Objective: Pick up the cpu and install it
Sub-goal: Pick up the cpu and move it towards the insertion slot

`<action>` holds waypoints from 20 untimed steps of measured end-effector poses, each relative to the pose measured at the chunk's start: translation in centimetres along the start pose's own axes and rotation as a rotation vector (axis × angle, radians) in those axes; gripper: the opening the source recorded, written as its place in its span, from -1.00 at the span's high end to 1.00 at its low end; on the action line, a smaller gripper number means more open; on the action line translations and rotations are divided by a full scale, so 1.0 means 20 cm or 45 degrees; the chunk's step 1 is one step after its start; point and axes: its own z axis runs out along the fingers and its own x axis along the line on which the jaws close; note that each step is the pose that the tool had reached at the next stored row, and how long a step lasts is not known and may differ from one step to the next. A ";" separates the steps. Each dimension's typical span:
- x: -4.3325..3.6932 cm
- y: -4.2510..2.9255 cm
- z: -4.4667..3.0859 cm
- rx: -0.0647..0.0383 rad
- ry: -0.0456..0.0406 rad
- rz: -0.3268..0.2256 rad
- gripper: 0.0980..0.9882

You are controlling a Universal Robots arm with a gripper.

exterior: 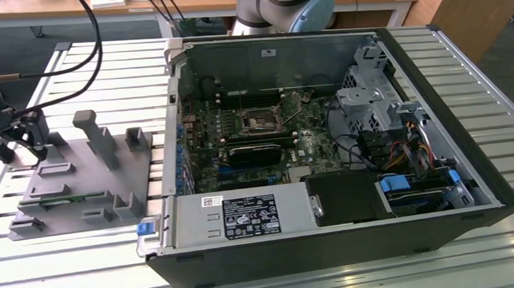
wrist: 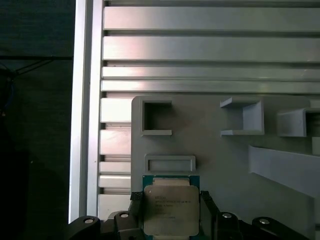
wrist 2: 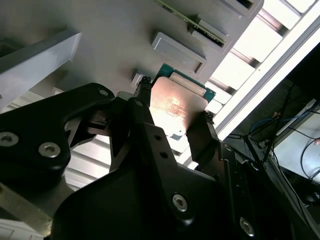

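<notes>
Gripping step: gripper (wrist: 171, 204) clamped on cpu (wrist: 170, 212) edges at the grey tray (wrist: 225, 165); seating in socket (exterior: 262, 123) probably needs level alignment.

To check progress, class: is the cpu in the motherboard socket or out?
Out. The gripper is shut on the cpu over the grey tray, outside the computer case.

A work table (exterior: 106, 72) of pale metal slats is recorded across the exterior view, and strong light is reflected from its slats in the second wrist view. A wooden desk (exterior: 51, 11) on a white frame is noted behind the table, with a wooden panel (exterior: 477, 11) at the exterior view's right. Dark grey floor (exterior: 27, 45) is observed beneath the desk and beside the table.
</notes>
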 end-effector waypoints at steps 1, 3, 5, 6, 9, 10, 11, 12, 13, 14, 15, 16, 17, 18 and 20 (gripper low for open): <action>0.000 0.000 -0.002 0.000 0.000 0.000 0.01; 0.000 0.000 -0.006 0.000 0.000 0.000 0.01; 0.000 0.001 -0.010 0.000 0.000 0.000 0.01; 0.000 0.001 -0.011 0.000 0.000 0.000 0.01; 0.000 0.001 -0.017 0.000 0.000 0.000 0.01; 0.000 0.001 -0.018 0.000 0.000 0.000 0.01; 0.000 0.001 -0.020 0.000 0.000 0.000 0.01; 0.000 0.001 -0.022 0.000 0.000 0.000 0.01; 0.000 0.001 -0.024 0.000 0.000 0.000 0.01; 0.000 0.001 -0.026 0.000 0.000 0.000 0.01; 0.001 0.002 -0.028 0.000 0.000 0.000 0.01; 0.001 0.002 -0.031 0.000 0.000 0.000 0.01; 0.001 0.002 -0.035 0.000 0.000 0.000 0.01; 0.001 0.002 -0.039 0.000 0.000 0.000 0.01; 0.001 0.003 -0.048 0.000 0.000 0.000 0.01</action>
